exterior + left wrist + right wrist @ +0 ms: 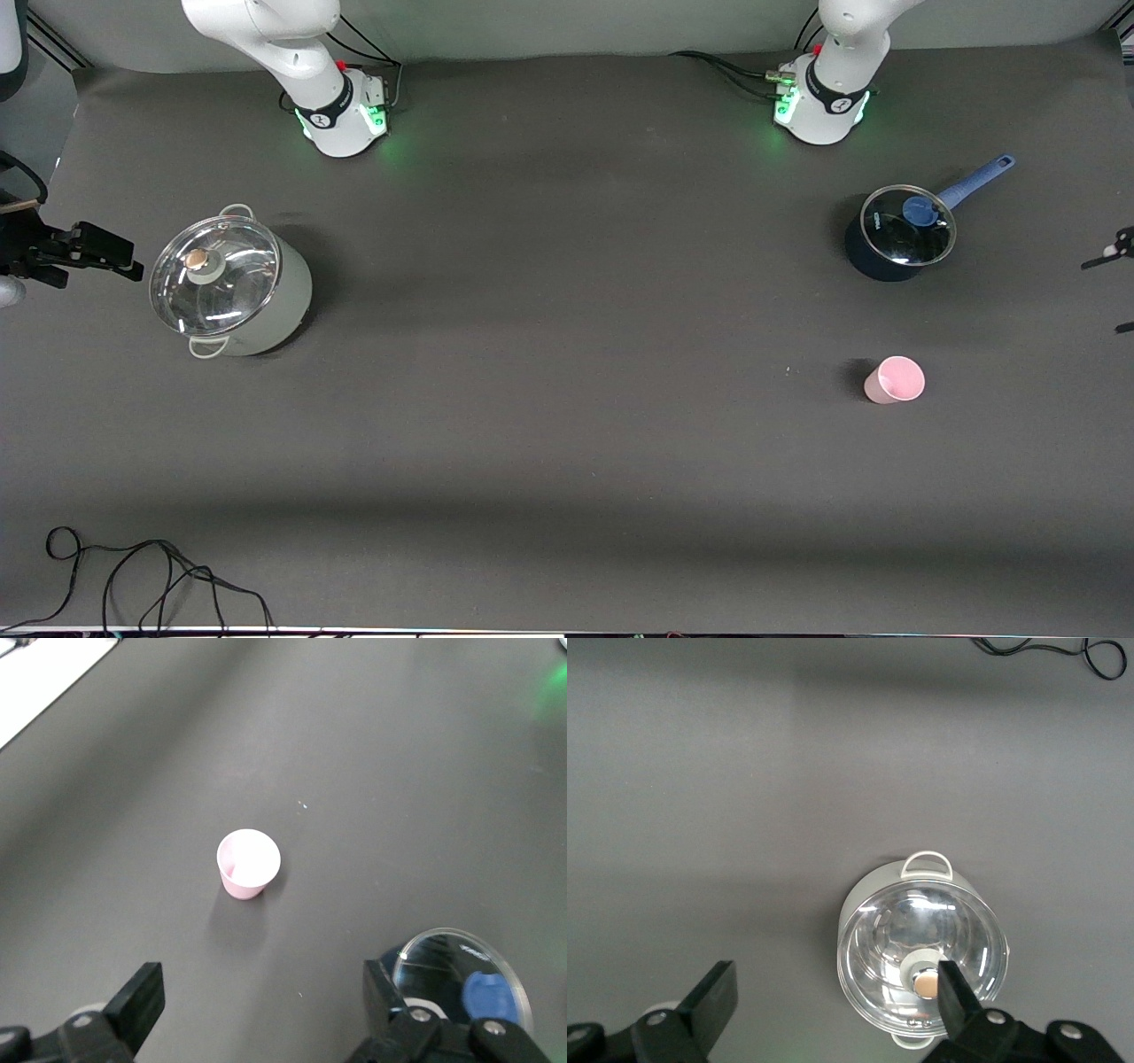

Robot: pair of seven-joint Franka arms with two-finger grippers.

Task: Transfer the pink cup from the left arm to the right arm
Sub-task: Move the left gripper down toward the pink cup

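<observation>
Pink cup [895, 380] stands upright on the bench [567, 425] at the left arm's end, nearer the front camera than the blue saucepan [899, 235].

Left pincer [261, 1010]: wide open, up high, nothing held.

Right pincer [837, 1005]: open, waiting above the grey lidded pot [232, 285].

Your risk: the cup looks light and tapered, so an off-centre pinch may tip or squirt it. Saucepan handle [974, 180] points away; your path looks free.
</observation>
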